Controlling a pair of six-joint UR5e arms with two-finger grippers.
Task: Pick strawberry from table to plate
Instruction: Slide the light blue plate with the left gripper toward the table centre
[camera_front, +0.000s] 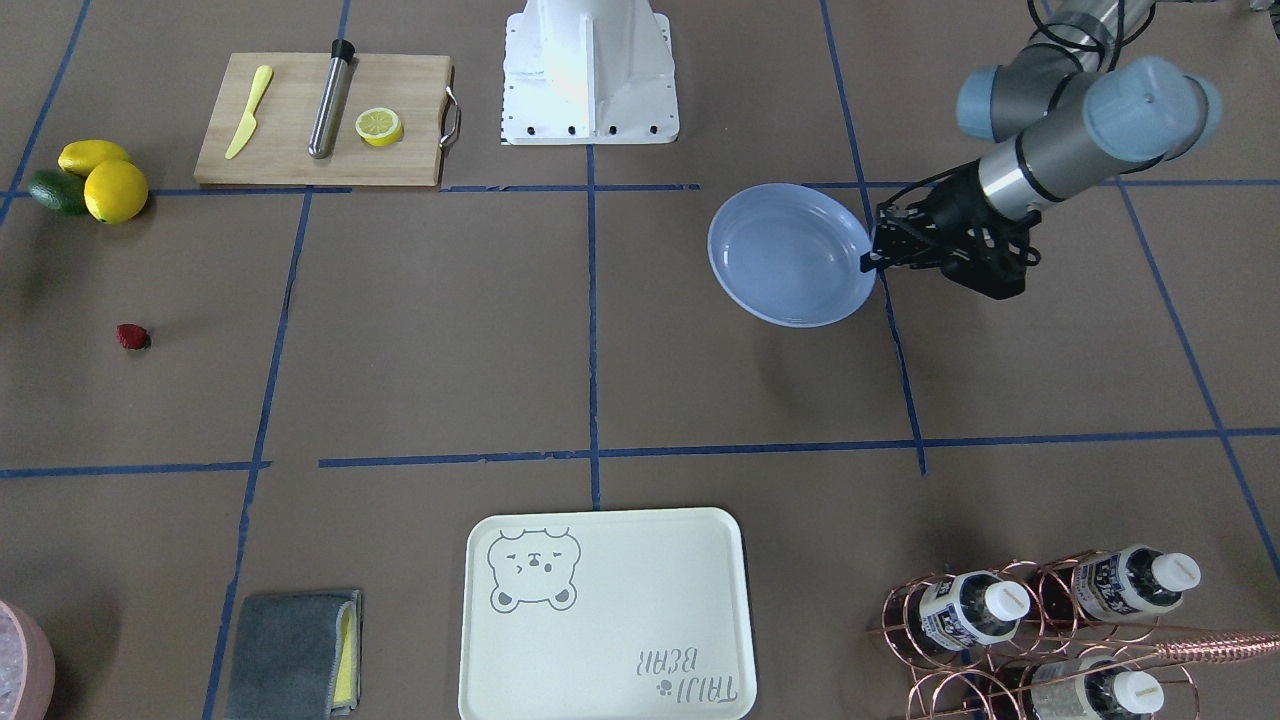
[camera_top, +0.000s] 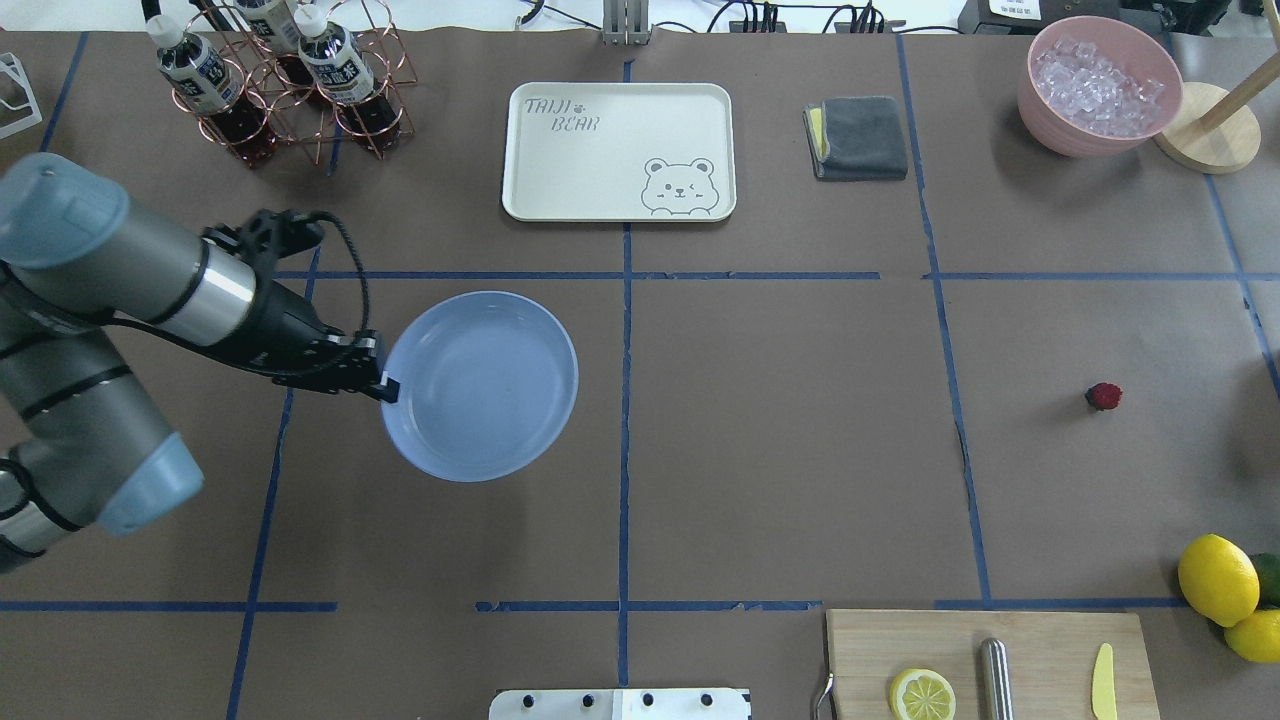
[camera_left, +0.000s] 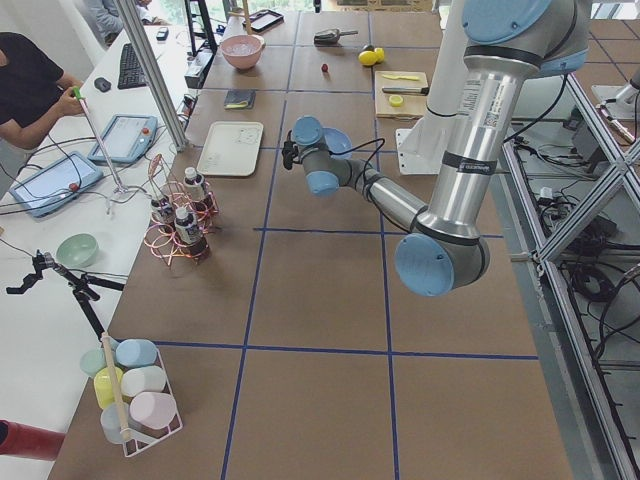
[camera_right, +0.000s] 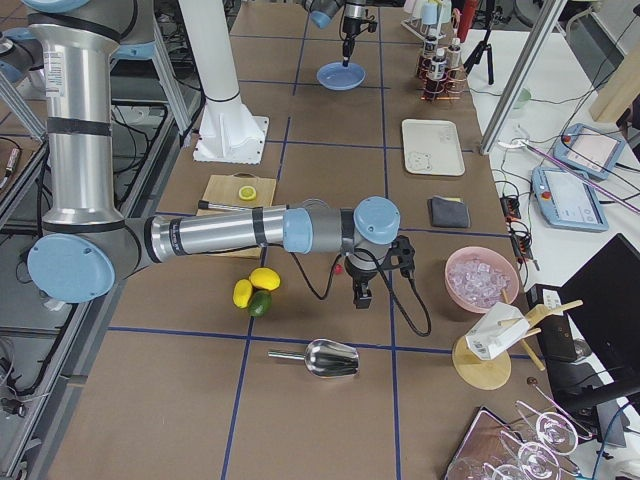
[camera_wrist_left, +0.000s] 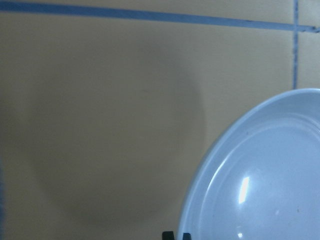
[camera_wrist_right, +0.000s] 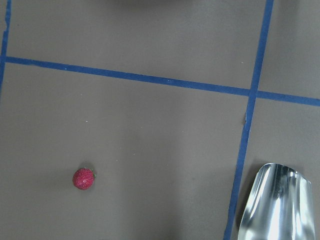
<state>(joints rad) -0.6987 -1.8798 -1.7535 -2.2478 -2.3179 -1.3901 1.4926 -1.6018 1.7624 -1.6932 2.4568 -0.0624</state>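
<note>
My left gripper (camera_top: 385, 385) is closed on the near-left rim of the light blue plate (camera_top: 500, 400), with one finger above the rim and one below. The plate is empty. It appears to be held well above the table (camera_top: 780, 450), because a soft round shadow lies on the paper beneath it in the left wrist view.

My right gripper (camera_right: 360, 296) shows only in the side view from the table's right end. It hangs over the paper beside the strawberry, and its fingers are wide open. None of its fingers appear in its own wrist view.

The strawberry (camera_top: 1103, 396) lies alone on the bare table, far to the right and well apart from the plate on the left. It is a little farther out than the lemons (camera_top: 1217, 578) at the right edge. In the right wrist view it sits low and to the left, below a blue tape line (camera_wrist_right: 130, 76). A metal scoop (camera_wrist_right: 275, 205) lies off at the lower right.

As I read it, the pick has not begun. The berry is untouched, and the right arm is at the approach stage while the left holds the plate ready.

Next I would need to shift the right wrist until the berry is centred under it. Then I would come down with the fingers parted and close them gently. The berry is small and round, so I expect it could roll or slip from an off-centre pinch. After that, it has a long way to travel leftward across the table to the plate.
</note>
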